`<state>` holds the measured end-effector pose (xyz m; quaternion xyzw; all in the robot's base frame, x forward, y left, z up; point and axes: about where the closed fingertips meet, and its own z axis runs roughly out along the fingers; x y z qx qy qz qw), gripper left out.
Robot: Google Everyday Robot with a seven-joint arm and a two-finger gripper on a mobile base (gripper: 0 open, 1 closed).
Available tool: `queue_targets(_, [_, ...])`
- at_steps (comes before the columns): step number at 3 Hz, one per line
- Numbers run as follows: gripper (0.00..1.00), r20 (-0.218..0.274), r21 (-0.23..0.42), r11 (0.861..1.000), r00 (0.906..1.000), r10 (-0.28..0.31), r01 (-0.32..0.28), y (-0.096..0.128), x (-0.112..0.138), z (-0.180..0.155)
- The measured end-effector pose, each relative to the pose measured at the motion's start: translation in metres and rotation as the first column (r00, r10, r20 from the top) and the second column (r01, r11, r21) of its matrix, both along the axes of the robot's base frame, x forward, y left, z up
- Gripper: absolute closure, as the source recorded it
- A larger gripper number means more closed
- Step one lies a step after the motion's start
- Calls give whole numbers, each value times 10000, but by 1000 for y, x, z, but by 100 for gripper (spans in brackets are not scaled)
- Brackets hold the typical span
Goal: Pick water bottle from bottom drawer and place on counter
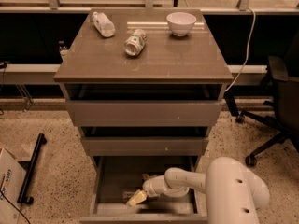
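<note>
The bottom drawer [110,181] is pulled open. My gripper [136,199] is down inside it, near the front left of its floor, with the white arm [187,181] reaching in from the right. The water bottle [127,194] shows only as a faint clear shape on the drawer floor right at the gripper's tip; I cannot tell whether they touch. The counter [154,62] above carries a bottle with a white label [103,24], a can with a green-and-white label [134,42] and a white bowl [181,22].
The two upper drawers [145,113] stand slightly out above the open one. A black office chair [278,101] is on the right. A black bar [30,169] and a cardboard box [7,190] lie on the floor to the left.
</note>
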<state>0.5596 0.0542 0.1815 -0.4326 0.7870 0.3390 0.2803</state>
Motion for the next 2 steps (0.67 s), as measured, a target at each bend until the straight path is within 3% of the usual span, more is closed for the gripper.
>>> queue_targets(1, [0, -190, -16, 9999, 9997, -150, 149, 7, 5, -23])
queue_targets(2, [25, -483, 4, 9991, 9980, -414, 415, 5, 4, -42])
